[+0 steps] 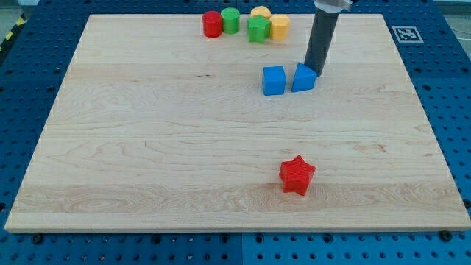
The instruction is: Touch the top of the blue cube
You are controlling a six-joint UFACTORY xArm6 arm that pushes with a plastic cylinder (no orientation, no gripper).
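A blue cube (274,80) sits on the wooden board (147,147) right of centre in the upper half. Just to its right is a second blue block (302,77), wedge-like in shape. My tip (315,73) is at the upper right edge of that second blue block, touching or almost touching it, and about a block's width to the right of the blue cube. The dark rod rises from there toward the view's top.
Along the top edge stand a red cylinder (212,23), a green cylinder (230,20), a green block (257,29) and two yellow blocks (280,26). A red star (296,175) lies near the bottom right of centre.
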